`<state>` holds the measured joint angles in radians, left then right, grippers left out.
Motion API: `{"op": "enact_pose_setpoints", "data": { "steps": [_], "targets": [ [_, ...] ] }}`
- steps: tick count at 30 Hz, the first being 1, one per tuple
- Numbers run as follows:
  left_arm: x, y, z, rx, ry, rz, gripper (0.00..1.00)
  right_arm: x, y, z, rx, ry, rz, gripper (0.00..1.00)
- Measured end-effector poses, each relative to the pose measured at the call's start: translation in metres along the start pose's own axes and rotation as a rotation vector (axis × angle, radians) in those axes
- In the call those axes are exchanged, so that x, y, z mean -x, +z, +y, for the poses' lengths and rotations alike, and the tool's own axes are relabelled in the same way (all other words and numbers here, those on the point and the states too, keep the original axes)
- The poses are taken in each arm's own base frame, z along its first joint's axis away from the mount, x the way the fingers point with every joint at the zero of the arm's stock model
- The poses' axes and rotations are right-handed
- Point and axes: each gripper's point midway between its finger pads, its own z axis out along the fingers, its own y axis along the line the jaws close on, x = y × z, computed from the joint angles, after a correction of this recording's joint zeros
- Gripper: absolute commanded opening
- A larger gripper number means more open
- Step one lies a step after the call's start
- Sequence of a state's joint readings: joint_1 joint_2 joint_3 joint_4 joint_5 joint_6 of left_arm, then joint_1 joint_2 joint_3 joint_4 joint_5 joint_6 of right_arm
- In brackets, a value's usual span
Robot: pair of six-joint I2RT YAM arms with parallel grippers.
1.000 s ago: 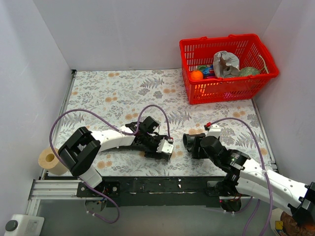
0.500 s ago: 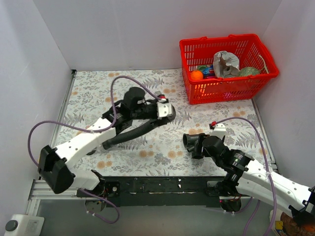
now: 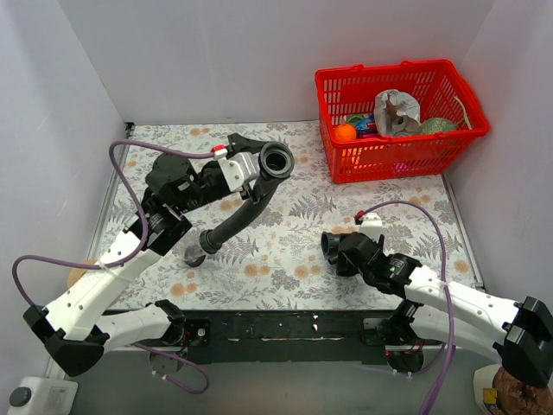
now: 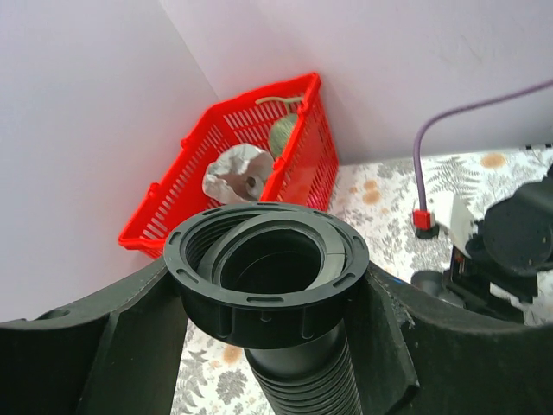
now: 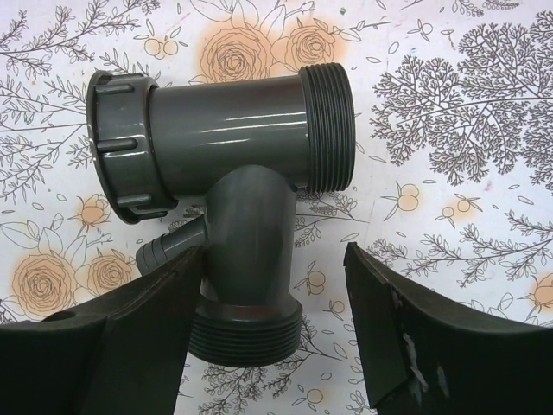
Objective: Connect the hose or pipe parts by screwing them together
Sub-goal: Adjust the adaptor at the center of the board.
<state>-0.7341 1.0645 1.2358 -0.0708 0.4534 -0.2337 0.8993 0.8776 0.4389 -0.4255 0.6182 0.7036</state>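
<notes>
Raised since a second ago, the long black ribbed flexible hose (image 3: 235, 218) has its wide collar end clamped in the left hand (image 3: 264, 164), with the other end low over the floral bench (image 3: 285, 268). The short dark grey plastic T-shaped fitting (image 5: 229, 147) lies on the bench well to the right. The right hand (image 3: 349, 252) straddles its stem, fingers apart.

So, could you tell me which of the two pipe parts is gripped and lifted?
The black ribbed hose: the left gripper clamps its collar end aloft. The grey T-fitting lies on the mat, ungripped, within the open right gripper.
</notes>
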Motion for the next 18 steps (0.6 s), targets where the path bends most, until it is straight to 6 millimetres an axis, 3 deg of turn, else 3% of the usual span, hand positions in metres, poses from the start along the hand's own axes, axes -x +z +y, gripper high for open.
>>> {"op": "enact_pose_setpoints", "data": {
  "steps": [5,13,18],
  "targets": [
    [0.032,-0.01,0.015,0.059,0.015,-0.051,0.2,0.004,0.0,0.005,0.01,0.001,0.004,0.71],
    [0.068,-0.022,0.04,0.169,0.039,-0.107,0.19,0.037,-0.01,0.022,0.043,0.003,-0.043,0.72],
    [0.078,-0.033,0.042,0.194,0.046,-0.121,0.18,0.027,0.004,0.013,-0.055,-0.033,0.03,0.75]
  ]
}}
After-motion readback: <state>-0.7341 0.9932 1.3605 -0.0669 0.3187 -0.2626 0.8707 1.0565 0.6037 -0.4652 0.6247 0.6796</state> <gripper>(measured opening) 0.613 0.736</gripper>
